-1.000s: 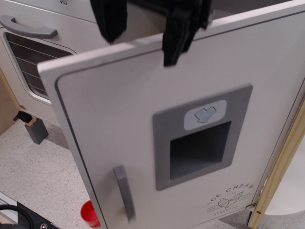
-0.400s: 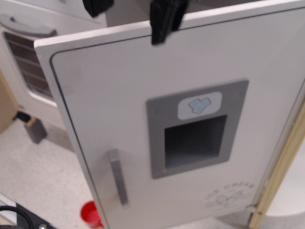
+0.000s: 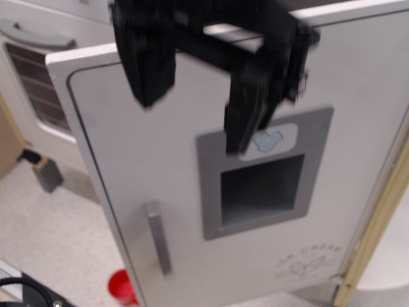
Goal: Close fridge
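Note:
The white fridge door (image 3: 192, 192) stands partly open, swung toward the camera, hinged at the right. It bears a grey dispenser panel (image 3: 262, 179) with an ice-cube sticker, a grey vertical handle (image 3: 158, 236) and faint "ICE CREAM" print (image 3: 311, 261). My black gripper (image 3: 195, 121) is in front of the door's upper part, blurred, open and empty. Its left finger (image 3: 148, 64) hangs over the door's top left. Its right finger (image 3: 250, 109) overlaps the top of the dispenser panel.
The white oven door (image 3: 35, 83) with a rack window and a horizontal grey handle (image 3: 35, 35) is at the left. A red cup (image 3: 120, 286) sits on the speckled floor below the door. A wooden frame post (image 3: 377, 224) runs along the right.
The gripper has moved a little at the same height and now shows in front of the door face. The door itself has barely moved since 0.4 s ago.

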`<state>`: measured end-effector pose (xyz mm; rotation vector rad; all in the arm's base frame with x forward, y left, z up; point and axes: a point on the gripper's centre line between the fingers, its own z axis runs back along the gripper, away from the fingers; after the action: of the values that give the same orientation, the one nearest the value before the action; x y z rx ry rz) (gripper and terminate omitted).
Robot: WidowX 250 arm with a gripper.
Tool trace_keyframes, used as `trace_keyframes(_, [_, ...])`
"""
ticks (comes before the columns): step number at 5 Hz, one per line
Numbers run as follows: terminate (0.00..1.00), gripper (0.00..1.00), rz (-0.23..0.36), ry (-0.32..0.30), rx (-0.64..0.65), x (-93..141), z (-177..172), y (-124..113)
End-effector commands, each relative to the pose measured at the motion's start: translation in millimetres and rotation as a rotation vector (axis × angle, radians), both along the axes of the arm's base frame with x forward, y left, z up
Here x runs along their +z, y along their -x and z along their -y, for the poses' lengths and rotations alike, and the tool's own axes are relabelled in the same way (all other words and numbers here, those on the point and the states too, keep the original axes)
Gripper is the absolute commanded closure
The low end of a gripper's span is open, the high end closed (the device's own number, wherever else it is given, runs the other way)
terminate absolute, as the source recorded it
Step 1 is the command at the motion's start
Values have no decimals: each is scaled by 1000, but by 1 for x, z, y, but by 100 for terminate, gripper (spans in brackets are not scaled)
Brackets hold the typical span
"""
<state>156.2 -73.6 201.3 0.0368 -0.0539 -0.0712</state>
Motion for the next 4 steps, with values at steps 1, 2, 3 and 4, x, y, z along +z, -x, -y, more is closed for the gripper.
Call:
trace_keyframes(1, [0, 0, 35, 29, 86, -50, -7, 3])
trace_keyframes(2, [0, 0, 58, 42, 111, -65, -13, 0])
trace_keyframes(3, [0, 0, 87, 56, 151, -67, -27, -9])
trace_keyframes(4, [0, 0, 155, 70, 224, -56, -46, -27])
